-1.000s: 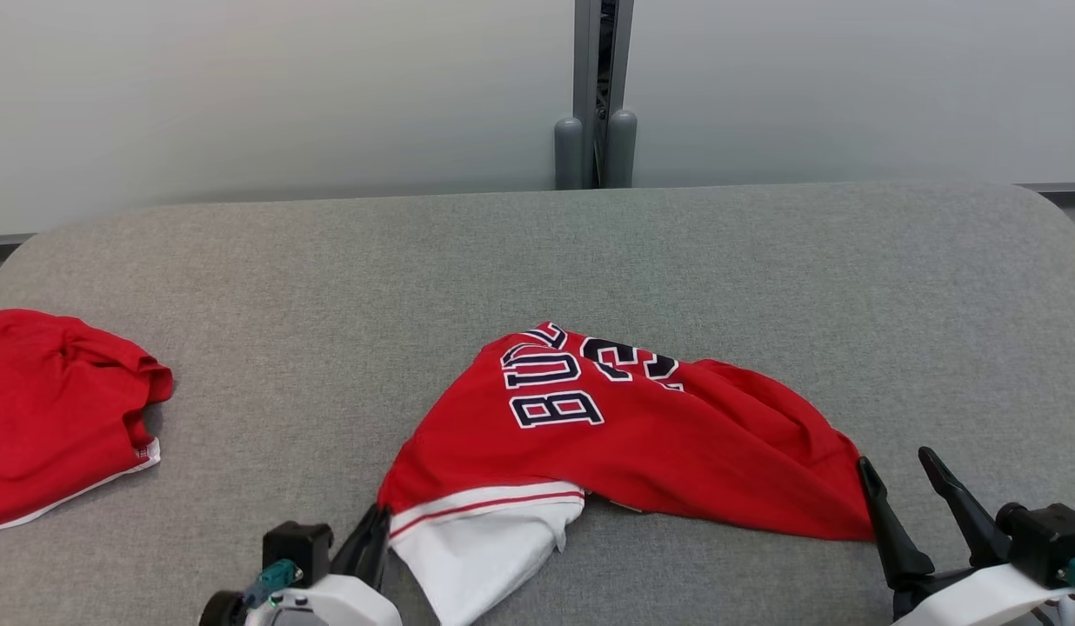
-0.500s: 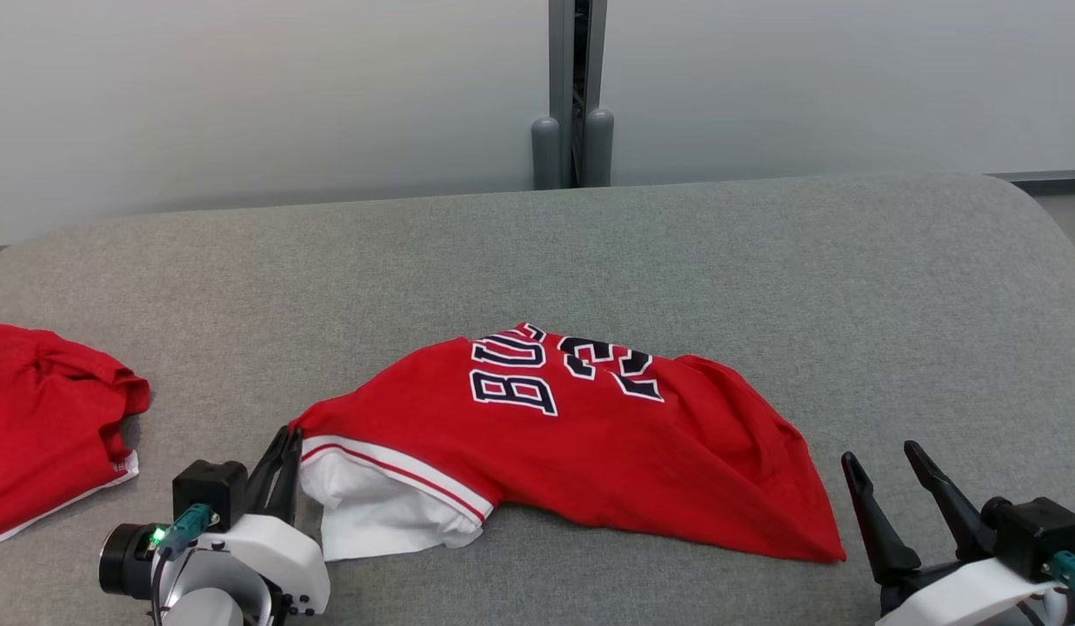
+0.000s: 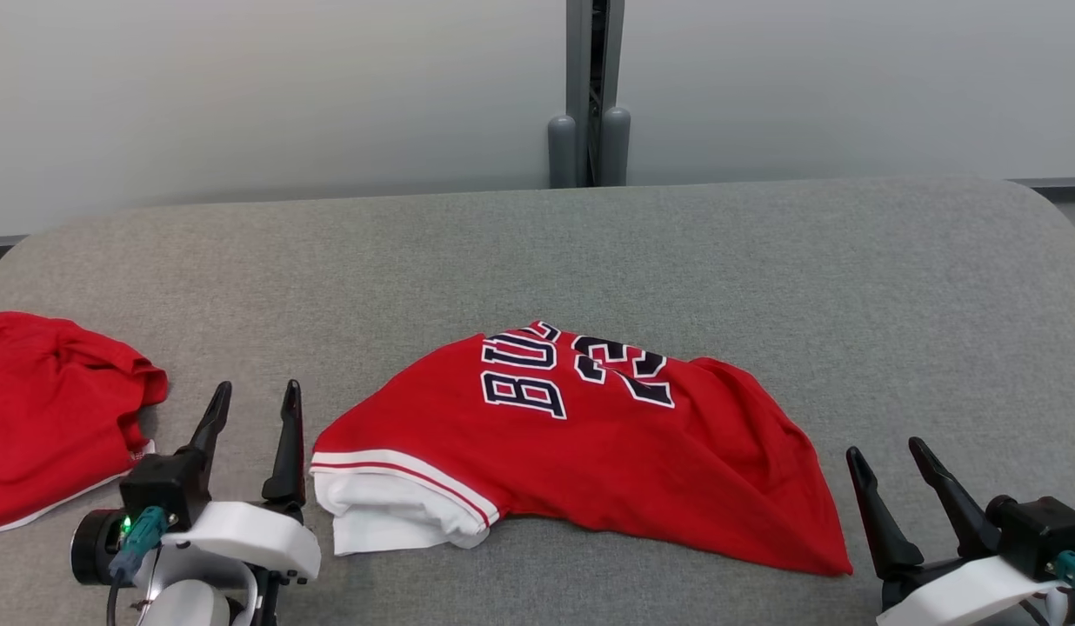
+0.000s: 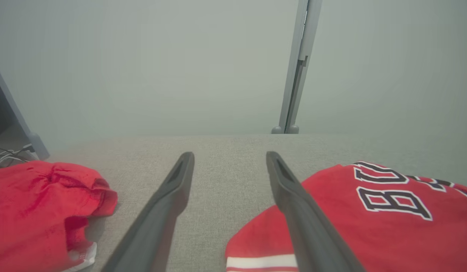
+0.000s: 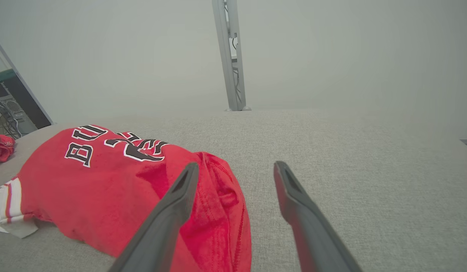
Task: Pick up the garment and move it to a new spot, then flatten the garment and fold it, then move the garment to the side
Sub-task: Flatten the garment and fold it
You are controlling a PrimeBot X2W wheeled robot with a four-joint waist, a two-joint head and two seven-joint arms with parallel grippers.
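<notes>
Head view: the red garment (image 3: 590, 452) lay loose near the middle of the grey padded table (image 3: 764, 261), a little toward 6 o'clock, with no gripper holding it. The left gripper (image 3: 257, 387) stood at 8 o'clock, just beside the shirt's white hem band (image 3: 390, 504). Its two dark fingers were spread well apart with nothing between them. The right gripper (image 3: 885, 449) waited at 4 o'clock, near the garment's pointed red corner, its fingers equally wide and equally empty. The left wrist view showed bare table between that arm's fingers, with the shirt off to 4 o'clock. The right wrist view showed the cloth running under and past the finger at 7 o'clock, though whether it touched could not be told.

Judged from how things lay, the work was at an early stage. The garment sat in a rumpled mound, creased along its 3 o'clock side and doubled over at the hem, neither flat nor folded. Whether this was already its new spot could not be told. Flattening looked unfinished, and the fold and the move to the side were not yet done.

Navy lettering (image 3: 524, 391) with white edging ran across the chest, tilted toward 1 o'clock. "BU" read clearly, while the letters after it were lost over the fold. Beside it were digits that appeared to be "23". A second red cloth (image 3: 50, 409) lay bunched at 9 o'clock, well apart, and a grey post (image 3: 590, 87) rose behind the table at 12 o'clock.
</notes>
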